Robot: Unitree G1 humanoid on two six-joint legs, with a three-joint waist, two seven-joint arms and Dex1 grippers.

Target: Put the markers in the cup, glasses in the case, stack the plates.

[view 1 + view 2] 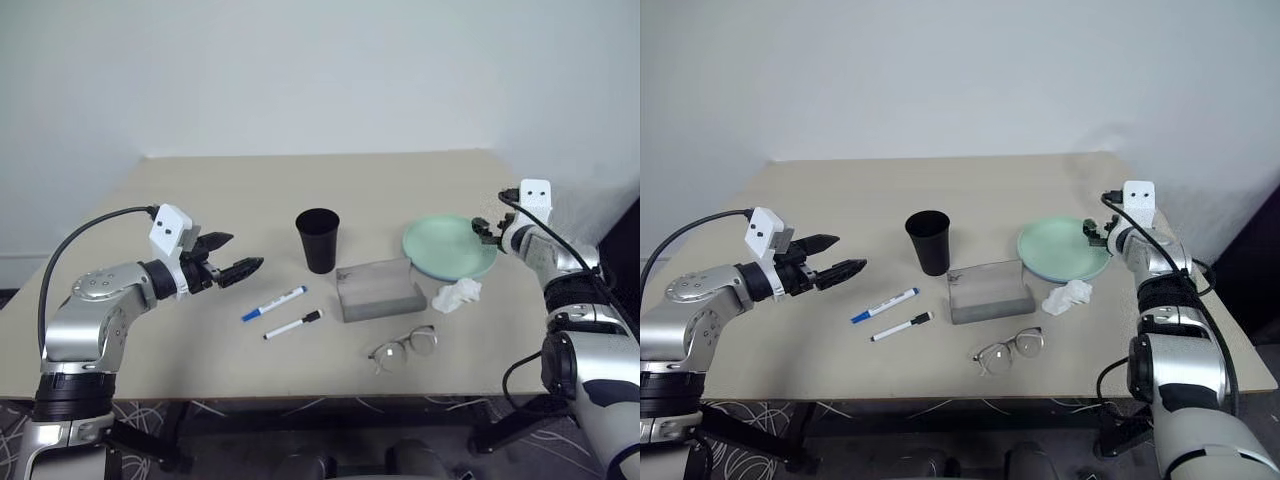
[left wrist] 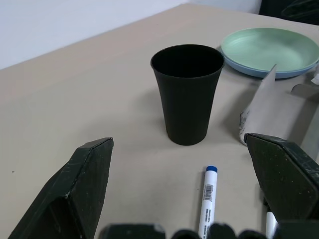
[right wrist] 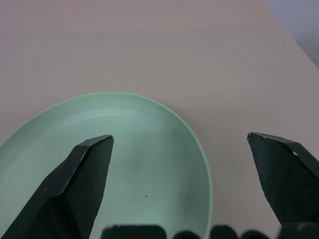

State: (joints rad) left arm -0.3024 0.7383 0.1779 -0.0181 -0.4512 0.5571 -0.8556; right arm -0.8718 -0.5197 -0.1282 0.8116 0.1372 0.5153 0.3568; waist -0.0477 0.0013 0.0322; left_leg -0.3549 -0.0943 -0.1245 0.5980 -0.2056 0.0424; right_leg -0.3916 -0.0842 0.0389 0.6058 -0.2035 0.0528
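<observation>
On the beige tabletop [image 1: 230,200], the tall, tapered matte black plastic cup [image 1: 318,240] stands upright near the middle, and the left wrist view looks into its mouth, where nothing lies. Just in front of it, towards the robot, two slim white markers lie flat and nearly parallel: the blue-capped marker [image 1: 273,304] and, closer to the table's front edge, the black-capped marker [image 1: 292,325]. Beside them on the right sits the grey rectangular glasses case [image 1: 379,290] with its translucent-looking lid; whether anything is inside it cannot be told. The thin silver wire-rimmed glasses [image 1: 403,347] lie on the table in front of the case, apart from it. A crumpled white tissue [image 1: 457,294] rests just beside the case's right end. Behind the tissue, the pale mint green round plastic plate [image 1: 447,246] sits on top of the light blue round plastic plate [image 2: 259,72], whose rim peeks out beneath it; the green plate's dish is bare. The right gripper [image 3: 182,149] hovers over that plate's right edge, fingers spread wide, holding nothing. The left gripper [image 1: 232,257] hangs above the table to the left of the cup, fingers apart and empty.
</observation>
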